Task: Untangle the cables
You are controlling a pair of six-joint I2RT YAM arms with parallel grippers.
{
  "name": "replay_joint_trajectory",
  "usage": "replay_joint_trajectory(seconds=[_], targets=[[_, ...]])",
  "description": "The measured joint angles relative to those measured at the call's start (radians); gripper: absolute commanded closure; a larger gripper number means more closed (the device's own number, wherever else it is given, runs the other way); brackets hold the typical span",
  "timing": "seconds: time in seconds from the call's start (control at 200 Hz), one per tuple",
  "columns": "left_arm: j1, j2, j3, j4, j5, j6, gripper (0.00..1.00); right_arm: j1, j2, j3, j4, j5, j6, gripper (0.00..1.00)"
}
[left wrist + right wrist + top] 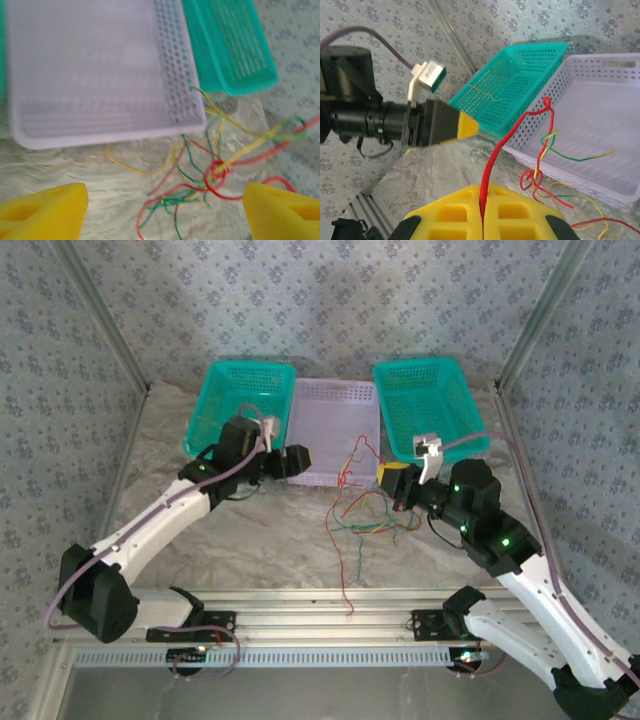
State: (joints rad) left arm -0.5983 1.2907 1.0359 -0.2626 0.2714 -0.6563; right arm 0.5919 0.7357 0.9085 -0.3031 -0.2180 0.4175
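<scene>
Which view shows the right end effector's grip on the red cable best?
Right wrist: the red cable rises from the shut right end effector, close up. Top view shows that grip tiny; left wrist shows the cable's knot.

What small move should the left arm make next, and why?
Probably lower the open left end effector toward the knot and close on a green strand beside it. The right end effector is shut on the red cable, which seems to loop into that knot, so pinning another strand would likely let red pull free.
</scene>
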Motion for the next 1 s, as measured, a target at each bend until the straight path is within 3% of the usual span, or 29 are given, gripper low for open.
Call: replay_joint_trajectory(seconds=[0.395, 0.745, 0.884, 0.999], targets=[[-0.184, 0.089, -0.143, 0.219, 0.027, 0.012, 0.22, 0.000, 0.003, 0.029, 0.015, -0.035, 0.001, 1.00], [-0.215, 0.165, -0.136, 0.301, 0.029, 0.013, 0.27, 0.000, -0.010, 0.101, 0.015, -0.092, 0.013, 1.00], [-0.241, 0.202, -0.133, 0.320, 0.031, 0.018, 0.38, 0.000, -0.011, 0.152, 0.032, -0.116, 0.024, 1.00], [-0.251, 0.212, -0.133, 0.327, 0.032, 0.021, 0.53, 0.000, -0.015, 0.162, 0.044, -0.132, 0.039, 1.00]])
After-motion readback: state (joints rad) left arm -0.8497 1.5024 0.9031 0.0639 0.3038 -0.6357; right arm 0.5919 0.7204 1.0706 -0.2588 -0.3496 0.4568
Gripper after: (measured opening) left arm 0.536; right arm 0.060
